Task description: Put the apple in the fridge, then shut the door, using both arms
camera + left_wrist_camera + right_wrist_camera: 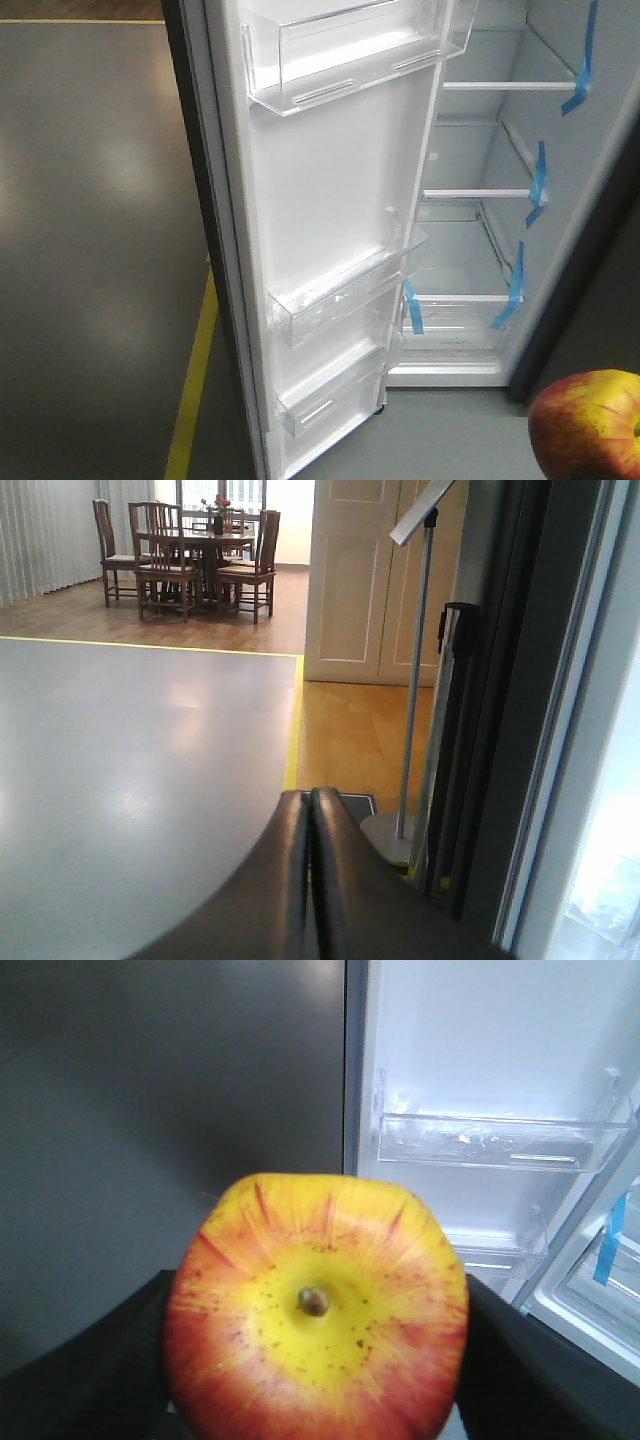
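Observation:
A red and yellow apple (316,1310) fills the lower middle of the right wrist view, stem end toward the camera, with my right gripper (316,1360) shut on it, black fingers (110,1360) on both sides. The same apple (588,425) shows at the bottom right of the front view, low in front of the fridge (490,190). The fridge stands open, showing white shelves with blue tape strips. Its door (330,230) is swung out toward me, with clear bins on the white liner. My left gripper (308,802) is shut and empty, close to the door's dark outer edge (520,730).
A chrome stanchion post (415,680) on a round base stands just beyond the left gripper, beside the door. A yellow floor line (190,390) runs along the grey floor left of the door. Chairs and a table (190,555) stand far back.

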`<state>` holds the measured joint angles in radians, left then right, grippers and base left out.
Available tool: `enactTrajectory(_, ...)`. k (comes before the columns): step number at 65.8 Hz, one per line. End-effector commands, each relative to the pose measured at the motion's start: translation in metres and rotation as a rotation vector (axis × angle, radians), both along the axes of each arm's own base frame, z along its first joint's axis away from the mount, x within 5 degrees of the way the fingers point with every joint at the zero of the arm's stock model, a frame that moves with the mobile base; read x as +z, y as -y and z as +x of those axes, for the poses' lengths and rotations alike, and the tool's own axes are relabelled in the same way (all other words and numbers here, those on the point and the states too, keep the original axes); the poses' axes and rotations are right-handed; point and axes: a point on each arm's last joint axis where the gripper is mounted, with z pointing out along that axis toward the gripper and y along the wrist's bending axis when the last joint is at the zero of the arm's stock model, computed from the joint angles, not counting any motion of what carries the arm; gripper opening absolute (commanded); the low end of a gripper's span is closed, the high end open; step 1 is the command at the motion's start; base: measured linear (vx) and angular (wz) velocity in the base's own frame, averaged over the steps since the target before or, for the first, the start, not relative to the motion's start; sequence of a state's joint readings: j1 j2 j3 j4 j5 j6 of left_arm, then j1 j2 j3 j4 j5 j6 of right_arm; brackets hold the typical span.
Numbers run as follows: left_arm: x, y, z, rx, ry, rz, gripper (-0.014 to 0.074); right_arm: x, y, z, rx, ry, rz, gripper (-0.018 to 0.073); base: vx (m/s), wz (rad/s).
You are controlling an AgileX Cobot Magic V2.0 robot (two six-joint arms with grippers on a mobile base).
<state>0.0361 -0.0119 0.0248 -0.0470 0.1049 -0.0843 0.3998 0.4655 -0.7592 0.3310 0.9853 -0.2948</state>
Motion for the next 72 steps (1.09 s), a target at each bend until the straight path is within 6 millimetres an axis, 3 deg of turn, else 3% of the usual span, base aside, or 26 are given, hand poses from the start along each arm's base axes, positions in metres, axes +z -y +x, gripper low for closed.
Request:
enactTrajectory(1,-0.0023,-0.0003,0.0000,0.003,0.059,-0.009,-0.0006,0.0127,-0.0011,0.0027,-0.014,0.069,0.054,0.0365,0.04,0.00)
enactTrajectory(72,-0.0023,-0.0003,0.0000,0.003,0.059,-0.009,-0.0006,0.0127,-0.0011,0.0027,-0.014,0.069,0.054,0.0365,0.05,0.00)
